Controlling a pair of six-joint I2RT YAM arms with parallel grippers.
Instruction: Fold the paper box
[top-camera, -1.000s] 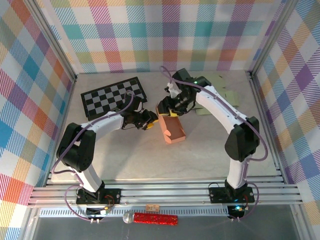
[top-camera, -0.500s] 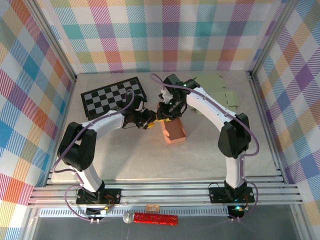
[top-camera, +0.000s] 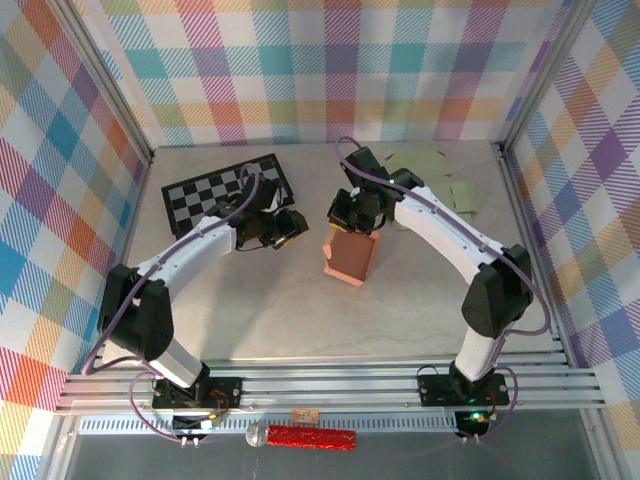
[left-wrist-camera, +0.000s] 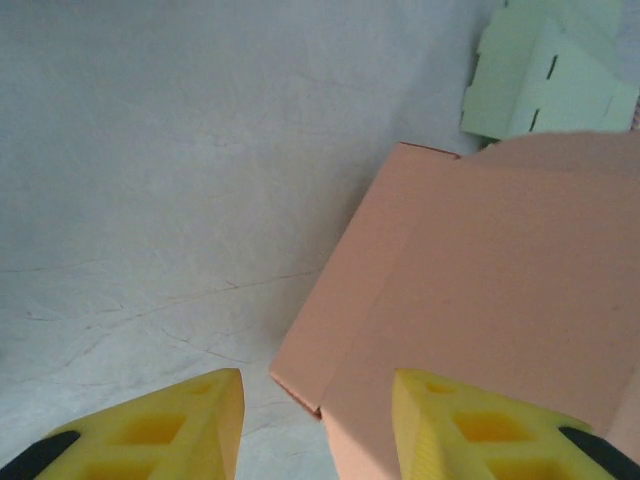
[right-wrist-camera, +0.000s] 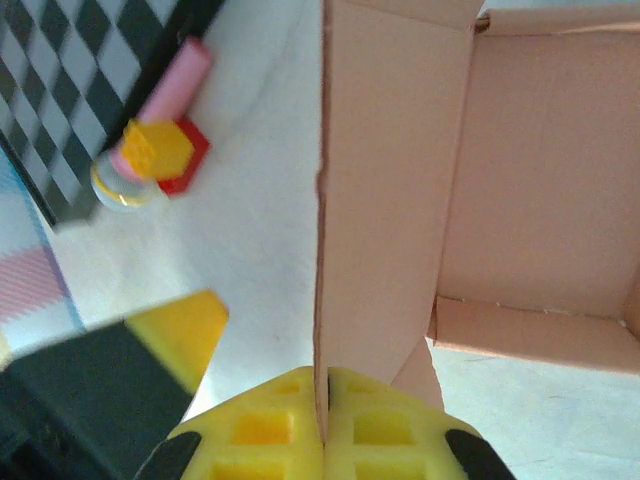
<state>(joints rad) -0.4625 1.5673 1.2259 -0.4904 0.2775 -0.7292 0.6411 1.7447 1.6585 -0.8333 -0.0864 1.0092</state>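
The salmon paper box (top-camera: 351, 258) stands tilted on end in the middle of the table, its open side facing my right wrist camera (right-wrist-camera: 540, 190). My right gripper (top-camera: 353, 220) (right-wrist-camera: 325, 425) is shut on the box's upper side wall, the thin card pinched between the yellow pads. My left gripper (top-camera: 289, 226) (left-wrist-camera: 316, 415) hangs open just left of the box, a little apart from it. In the left wrist view the box's lower corner (left-wrist-camera: 470, 290) lies ahead between the yellow fingertips (left-wrist-camera: 215, 405).
A black-and-white checkerboard mat (top-camera: 225, 192) lies at the back left, with a small pink, yellow and red item (right-wrist-camera: 158, 150) at its edge. Flat pale-green paper cutouts (top-camera: 440, 178) (left-wrist-camera: 550, 75) lie behind the box on the right. Metal frame rails run along the table's edges.
My right gripper has shut on the box wall and turned the tilted box a little. The left gripper has drawn back left, away from the box.
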